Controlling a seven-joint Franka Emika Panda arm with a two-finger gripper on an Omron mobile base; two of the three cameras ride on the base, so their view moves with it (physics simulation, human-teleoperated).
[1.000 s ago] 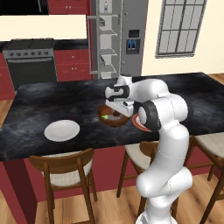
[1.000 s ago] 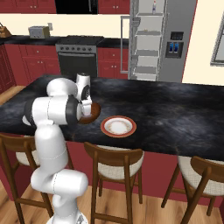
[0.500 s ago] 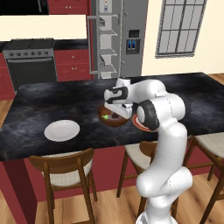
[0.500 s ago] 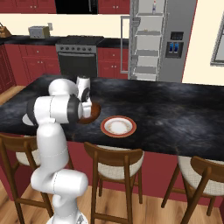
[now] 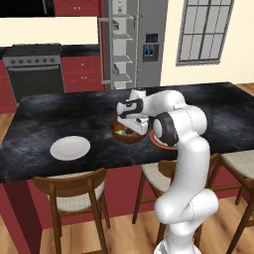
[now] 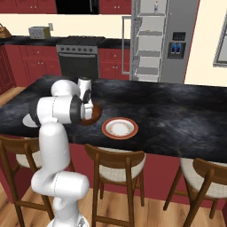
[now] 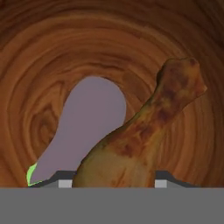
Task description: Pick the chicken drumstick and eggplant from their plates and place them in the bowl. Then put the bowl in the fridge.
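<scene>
The pincer (image 7: 112, 183) clamps the reddish-brown chicken drumstick (image 7: 144, 140) inside the round brown wooden bowl (image 7: 52, 57), beside the purple eggplant (image 7: 85, 127).

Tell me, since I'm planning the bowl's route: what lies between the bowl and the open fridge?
In the left base view, bare dark countertop, then floor, separates the bowl from the fridge.

drumstick (image 7: 131, 140) thick end cut by bottom edge, overlapping eggplant (image 7: 85, 127)

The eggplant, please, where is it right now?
In the hand view, the eggplant lies inside the bowl, just left of the chicken drumstick.
</scene>
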